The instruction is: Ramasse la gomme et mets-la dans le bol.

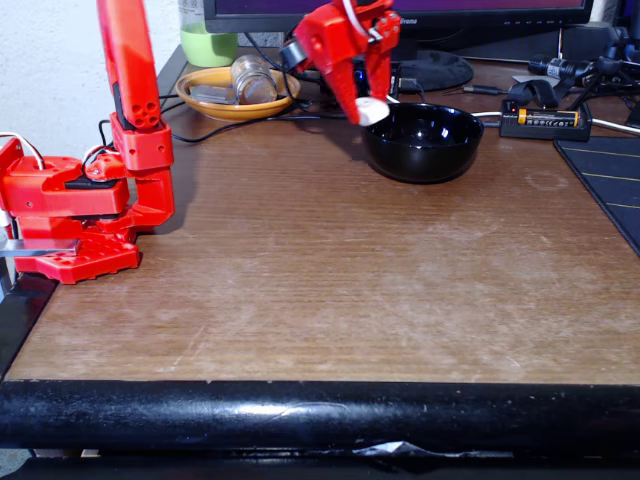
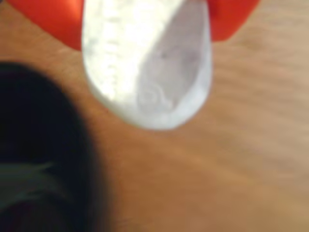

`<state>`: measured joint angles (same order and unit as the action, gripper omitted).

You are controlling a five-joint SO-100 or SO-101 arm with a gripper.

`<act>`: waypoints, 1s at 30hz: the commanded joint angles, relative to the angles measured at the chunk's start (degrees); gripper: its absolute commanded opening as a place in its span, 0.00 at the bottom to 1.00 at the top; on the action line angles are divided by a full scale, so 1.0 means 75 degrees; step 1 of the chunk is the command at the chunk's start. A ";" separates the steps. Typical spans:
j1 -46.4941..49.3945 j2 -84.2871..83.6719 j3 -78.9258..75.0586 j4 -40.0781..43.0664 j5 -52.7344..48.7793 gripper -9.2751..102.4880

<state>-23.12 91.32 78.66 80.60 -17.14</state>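
Observation:
The glossy black bowl [image 1: 423,142] stands at the back of the wooden table, right of centre. My red gripper [image 1: 367,112] hangs just above the bowl's left rim, shut on the small white eraser [image 1: 372,111], which pokes out below the fingertips. In the wrist view the eraser [image 2: 149,67] looms large and blurred between the red fingers [image 2: 48,21], with the bowl's dark edge [image 2: 38,154] at lower left and bare table beside it.
An orange dish [image 1: 237,92] with a glass jar sits behind the arm's base [image 1: 75,215]. A battery holder [image 1: 545,120] and cables lie right of the bowl, and a dark mat [image 1: 610,175] covers the right edge. A monitor stands at the back.

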 commanded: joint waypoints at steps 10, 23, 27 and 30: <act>-0.0398 -0.0691 -0.2648 0.0328 0.0703 0.03; -0.0398 -0.2660 -0.5543 0.0480 0.1277 0.03; -0.0305 -0.4324 -0.8203 0.1547 0.1078 0.03; -0.0281 -0.5953 -1.0969 0.2613 0.0902 0.03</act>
<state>-25.66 54.58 23.38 92.99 -8.96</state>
